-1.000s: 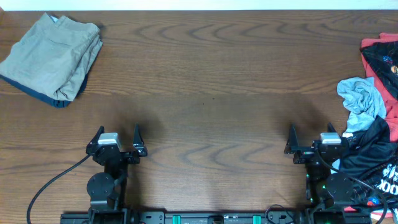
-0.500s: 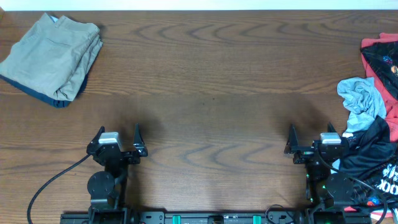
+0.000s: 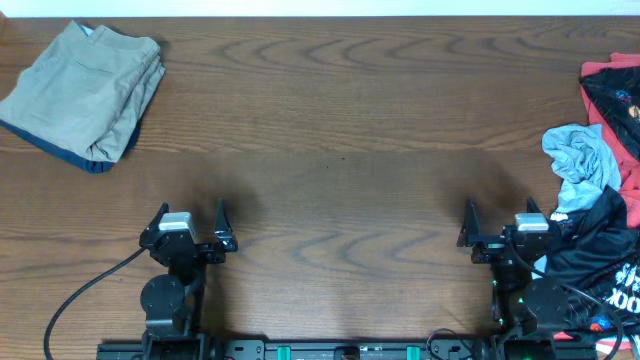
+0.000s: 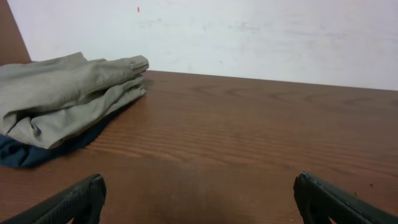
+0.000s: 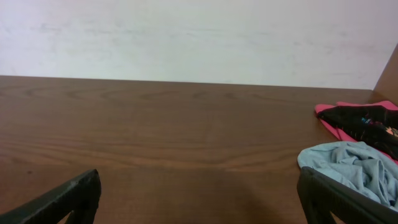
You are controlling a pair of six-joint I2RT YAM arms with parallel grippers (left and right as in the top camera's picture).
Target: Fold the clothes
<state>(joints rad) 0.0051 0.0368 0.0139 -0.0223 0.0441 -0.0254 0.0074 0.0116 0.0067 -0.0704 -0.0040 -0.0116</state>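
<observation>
Three unfolded clothes (black jersey [image 3: 598, 245], pale blue-grey garment [image 3: 580, 160], red garment [image 3: 597, 70]) are lying heaped at the table's [image 3: 340, 130] right edge, just beside the right gripper [image 3: 499, 228]. Nothing is changing since a second ago: right gripper and left gripper [image 3: 189, 224] are idling, jaws spread wide, holding nothing. Folding is evidently not starting yet.

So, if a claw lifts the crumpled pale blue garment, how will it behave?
Probably floppy: the pale blue garment lies crumpled in soft folds. Likely light, since the cloth looks thin. It may tug the black jersey it seems to touch.
</observation>
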